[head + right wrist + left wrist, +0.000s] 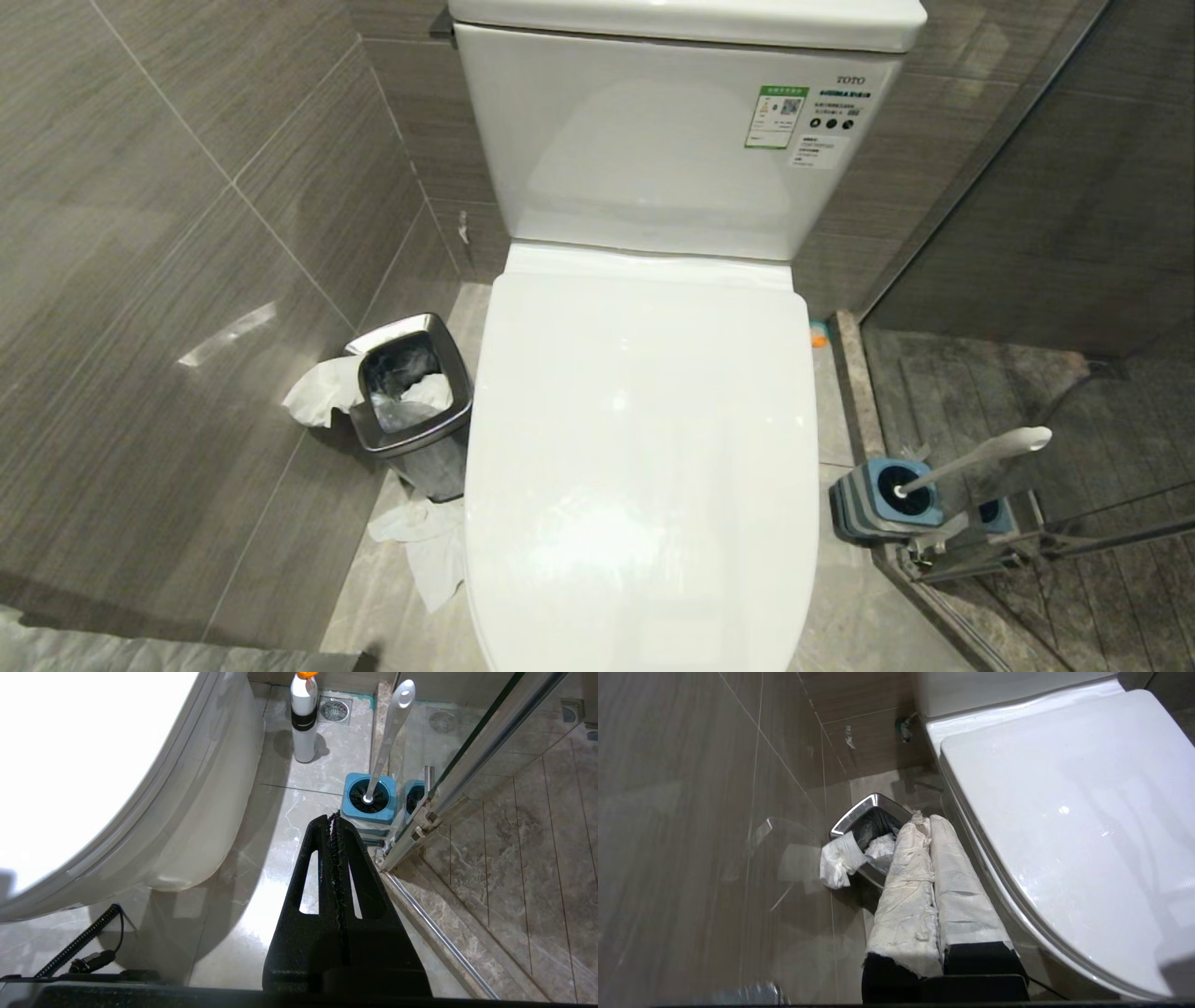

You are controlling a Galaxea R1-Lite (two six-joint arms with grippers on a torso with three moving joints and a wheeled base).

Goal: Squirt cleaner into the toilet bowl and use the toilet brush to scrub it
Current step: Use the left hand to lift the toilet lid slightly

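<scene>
Left end effector (930, 826) has its white-wrapped fingers (906, 882) pressed together, angled downward. Right end effector (335, 819) is likewise closed, black fingers meeting, pointing downward.

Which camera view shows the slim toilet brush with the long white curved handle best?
The right wrist view: the slim white-handled toilet brush shows whole, standing in its blue square holder. The head view shows the brush smaller, near the frame's right edge. The left wrist view does not show it.

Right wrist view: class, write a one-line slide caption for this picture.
Shut right hand hangs above the floor beside the toilet, pointing toward the brush in its blue holder, bottle beyond.
</scene>
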